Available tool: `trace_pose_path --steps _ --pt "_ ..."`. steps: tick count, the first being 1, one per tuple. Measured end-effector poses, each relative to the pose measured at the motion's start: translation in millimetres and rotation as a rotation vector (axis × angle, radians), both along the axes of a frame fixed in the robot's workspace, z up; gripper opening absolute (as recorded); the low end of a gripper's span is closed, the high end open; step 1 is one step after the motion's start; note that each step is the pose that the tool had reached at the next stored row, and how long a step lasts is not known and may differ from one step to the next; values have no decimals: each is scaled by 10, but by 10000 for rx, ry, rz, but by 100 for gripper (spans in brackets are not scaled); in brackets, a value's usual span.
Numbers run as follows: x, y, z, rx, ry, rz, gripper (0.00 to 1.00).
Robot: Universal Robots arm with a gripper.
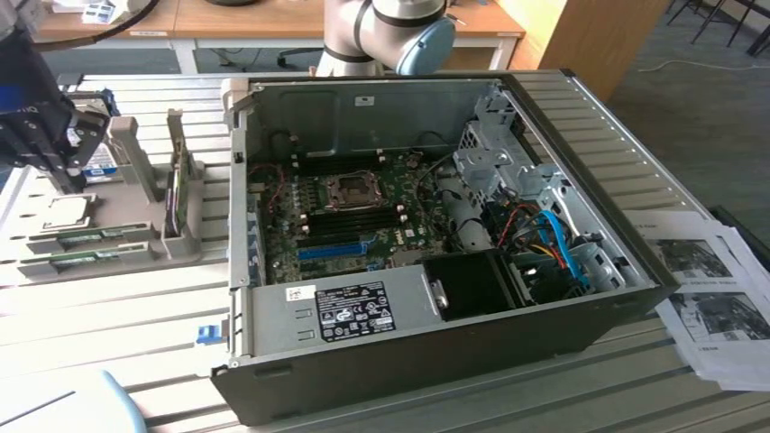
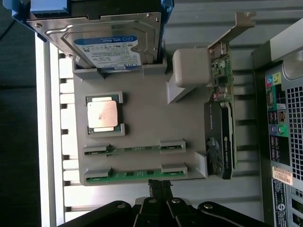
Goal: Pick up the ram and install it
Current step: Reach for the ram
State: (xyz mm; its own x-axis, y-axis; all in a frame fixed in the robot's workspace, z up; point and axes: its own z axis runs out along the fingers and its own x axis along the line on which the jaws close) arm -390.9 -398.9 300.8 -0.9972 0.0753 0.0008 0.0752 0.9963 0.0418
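Two ram sticks, thin green boards, lie edge-up in slots of a grey holder tray (image 2: 142,118); one ram stick (image 2: 135,174) is nearest my fingers, the other (image 2: 135,149) lies beside it. In the exterior view they sit at the tray's front (image 1: 82,242). My gripper (image 2: 161,185) is shut and holds nothing, its tips still well above the tray. In the exterior view the gripper (image 1: 67,171) hangs above the tray at the exterior view's left. The open computer case holds the motherboard (image 1: 349,212) with black memory slots.
The tray also holds a hard drive (image 2: 113,42), a processor chip (image 2: 102,115), a white block (image 2: 189,66) and an upright graphics card (image 2: 220,146). The computer case (image 1: 601,189) stands to the exterior view's right of the tray. Printed sheets (image 1: 716,289) lie beyond it.
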Motion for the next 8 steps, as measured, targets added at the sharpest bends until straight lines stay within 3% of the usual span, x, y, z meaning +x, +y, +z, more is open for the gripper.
trace_pose_path --steps 8 --pt "0 0 -123 -11 48 0 9"
